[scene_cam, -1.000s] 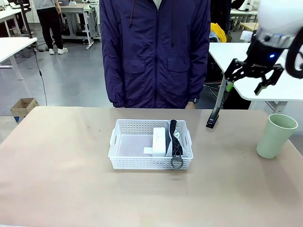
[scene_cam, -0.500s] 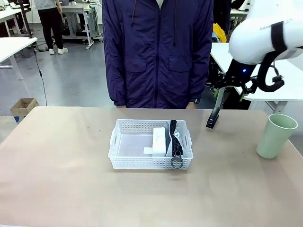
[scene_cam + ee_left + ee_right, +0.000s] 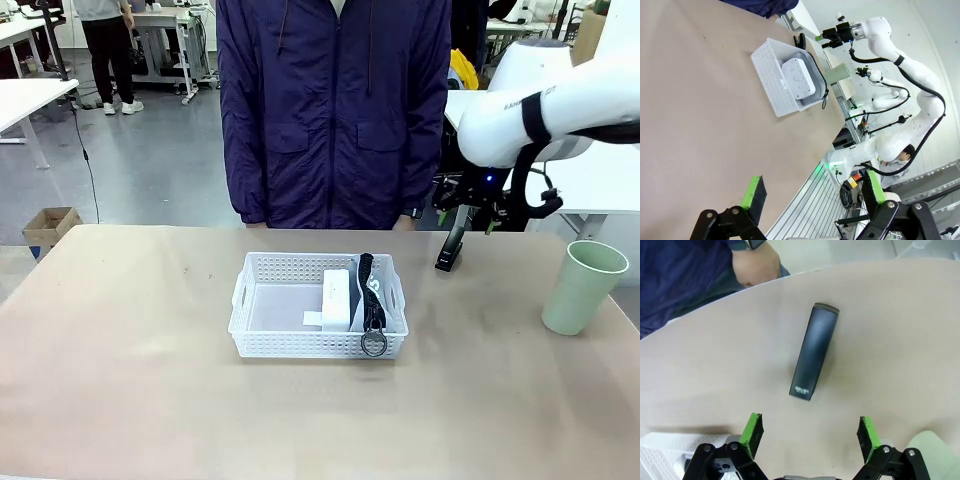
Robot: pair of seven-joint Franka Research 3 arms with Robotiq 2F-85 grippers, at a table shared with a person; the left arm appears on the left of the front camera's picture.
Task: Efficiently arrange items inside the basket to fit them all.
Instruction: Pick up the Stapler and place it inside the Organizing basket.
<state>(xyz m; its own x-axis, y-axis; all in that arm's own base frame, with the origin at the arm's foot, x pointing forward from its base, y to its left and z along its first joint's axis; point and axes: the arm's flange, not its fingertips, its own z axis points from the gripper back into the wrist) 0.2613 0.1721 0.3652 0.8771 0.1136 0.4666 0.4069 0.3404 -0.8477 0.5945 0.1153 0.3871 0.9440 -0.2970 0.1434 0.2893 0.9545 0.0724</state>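
The robot's right hand [image 3: 466, 212] hangs above the tan tabletop [image 3: 150, 380] with its green-padded fingers [image 3: 754, 426] spread wide and nothing between them. Straight under it, centred in the gap yet clear of both pads, the slim black stapler-like device [image 3: 814, 357] lies flat on the tabletop. The pale green plastic cup [image 3: 583, 287] stands upright near this hand, off to one side. To the other side, farther off, sits the shallow white lattice-sided plastic basket [image 3: 300, 345]. Inside the basket the white rectangular box [image 3: 336, 298] stands on edge against the grey pouch with black strap [image 3: 368, 290], whose metal ring [image 3: 374, 343] hangs over the near wall. A person's hand [image 3: 752, 262] shows beyond the device from the robot's fingers, at the tabletop's far edge. The left hand [image 3: 813, 187] is spread wide too, empty, above bare tabletop, with the basket well ahead of its fingers
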